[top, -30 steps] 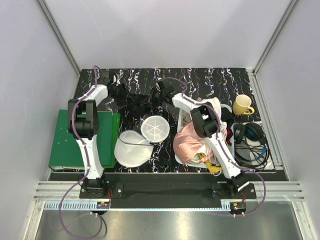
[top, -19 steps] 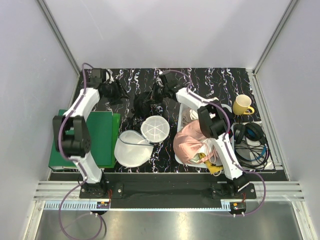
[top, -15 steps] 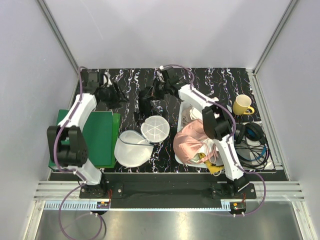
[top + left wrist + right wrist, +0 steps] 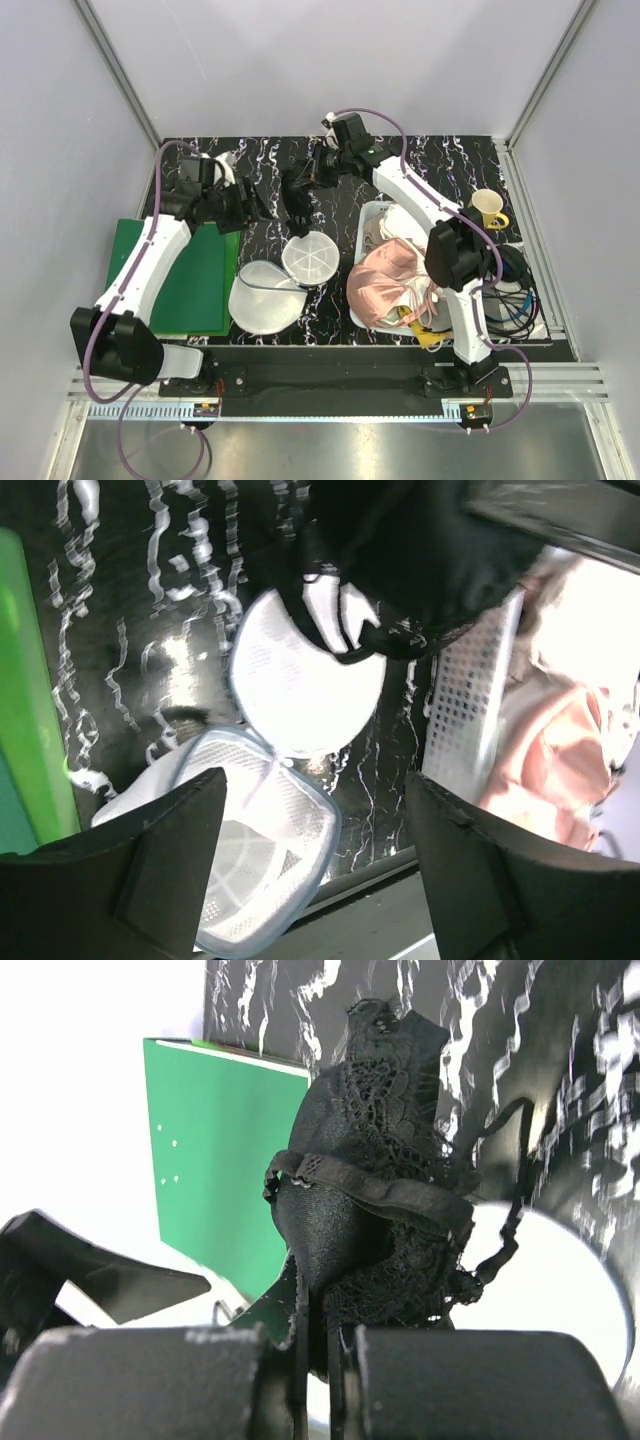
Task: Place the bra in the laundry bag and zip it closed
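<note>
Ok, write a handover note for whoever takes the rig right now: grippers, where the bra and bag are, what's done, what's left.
Right gripper: shut on the bra, holding it up off the table just beyond the laundry bag.
Left gripper: open, holding nothing, beside the bra.
Laundry bag: lies on the table unzipped, its round lid flipped open, nothing inside.
Done: bra picked up.
Left: put the bra in the bag, fold the lid over, zip it closed.
</note>
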